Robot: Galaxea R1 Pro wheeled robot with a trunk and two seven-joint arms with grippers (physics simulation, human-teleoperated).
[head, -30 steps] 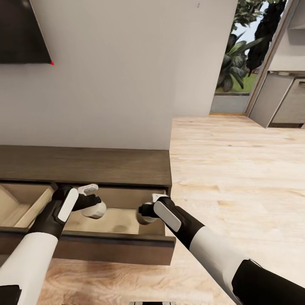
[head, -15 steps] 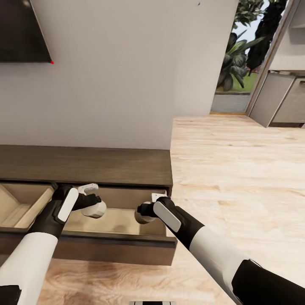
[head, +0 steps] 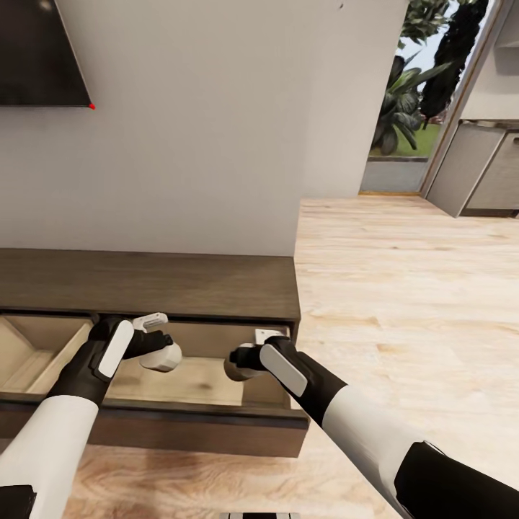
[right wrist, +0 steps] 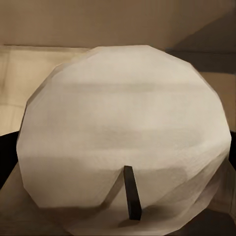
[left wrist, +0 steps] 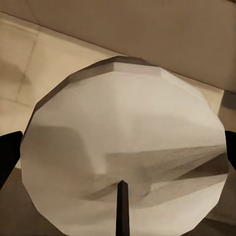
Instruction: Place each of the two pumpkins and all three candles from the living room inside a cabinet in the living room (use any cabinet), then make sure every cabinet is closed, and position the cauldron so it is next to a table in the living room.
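Beige candles: two, one (head: 162, 355) gripped in my left gripper (head: 160, 344), one (head: 236, 362) in my right gripper (head: 241, 355).
Wrist views: showed dark wicks (right wrist: 132, 192).
Cabinet (head: 180, 285): two drawers stood open.

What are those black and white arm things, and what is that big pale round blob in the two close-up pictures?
Those are a robot's two arms, drawn by a computer simulator. The big picture comes from a camera on the robot's head, looking down. Its left gripper and right gripper each hold a candle over an open drawer of the long brown cabinet. The two close-ups come from small cameras near each gripper. The blob is a candle seen from its flat top: one candle sits between the left dark fingers, the other candle in the right gripper. The thin dark stick is its wick. The drawer looks bare under them.
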